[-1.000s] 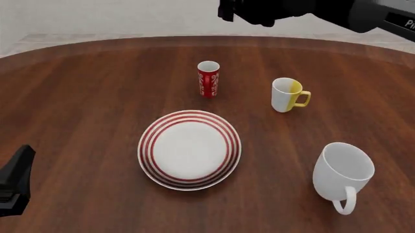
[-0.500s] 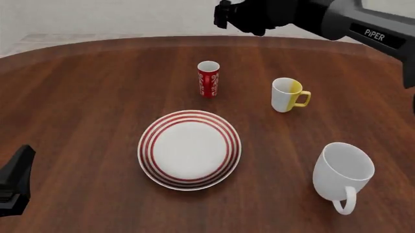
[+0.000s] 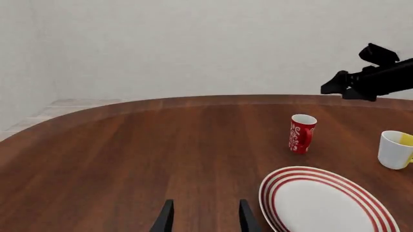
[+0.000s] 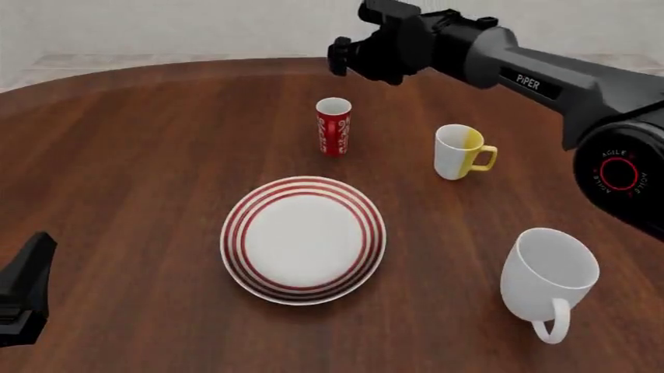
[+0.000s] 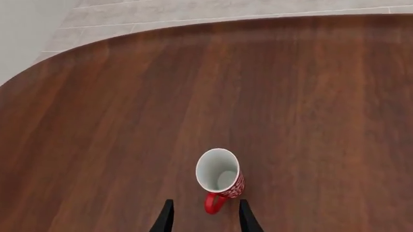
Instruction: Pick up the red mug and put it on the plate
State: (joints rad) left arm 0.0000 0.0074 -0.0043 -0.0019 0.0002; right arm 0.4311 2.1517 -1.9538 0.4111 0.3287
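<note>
Right gripper [image 4: 343, 58]: poised above and just beyond the red mug [image 4: 333, 126], fingers apart, touching nothing; left gripper [image 3: 202, 220] low and well to the left of the plate [image 4: 303, 238], fingers likewise apart and empty. Red mug upright on the tabletop [image 4: 145, 171], just beyond the plate and apart from it; yellow-handled mug [image 4: 459, 151] beside the red mug, large white mug [image 4: 546, 277] well apart.

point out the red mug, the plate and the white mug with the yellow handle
red mug [image 4: 333, 130], front view, on its patterned side
plate [image 4: 303, 185], front view, on its far ringed rim
white mug with the yellow handle [image 4: 455, 155], front view, on its white side
</note>
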